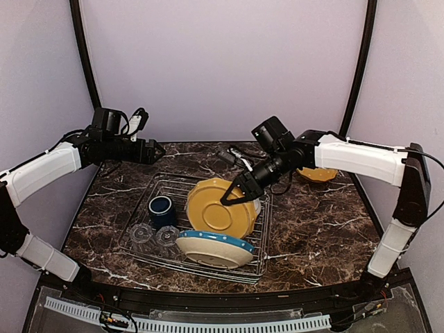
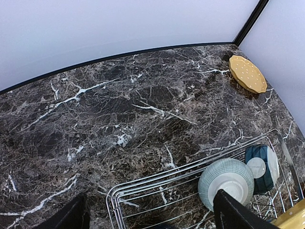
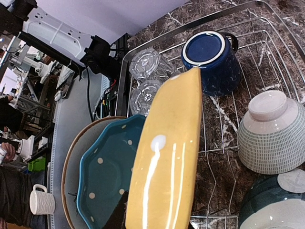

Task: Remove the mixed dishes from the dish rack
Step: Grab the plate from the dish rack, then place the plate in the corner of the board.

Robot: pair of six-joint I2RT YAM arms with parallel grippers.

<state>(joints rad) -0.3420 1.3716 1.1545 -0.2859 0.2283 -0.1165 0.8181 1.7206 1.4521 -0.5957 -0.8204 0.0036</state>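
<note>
**Right Arm Is Pinching the Yellow Plate in the Rack**

The right gripper is reaching down into the dish rack in the middle of the top view. Its fingers are pressing together on the top edge of the yellow plate. The plate is standing on its side and leaning back, so the edge is the easy part to grab. In the right wrist view the plate is showing as a thin yellow strip up the middle, which fits a grip on its edge.

The left gripper is hanging high at the upper left of the top view, away from the rack. Its fingers are standing wide apart and holding nothing. I think it is waiting there so the two arms are not bumping.

Other dishes are sitting in the rack. The cream blue-rimmed plate is tipping at the front. The dark blue mug is standing left of the yellow plate, and the two clear glasses are sitting just below it. At the lower right of the left wrist view, the pale bowl is lying bottom up, touching the teal bowl.

A spotted yellow plate is lying flat on the table at the upper right of that view, well apart from the rack. I think unloaded dishes are going there.
</note>
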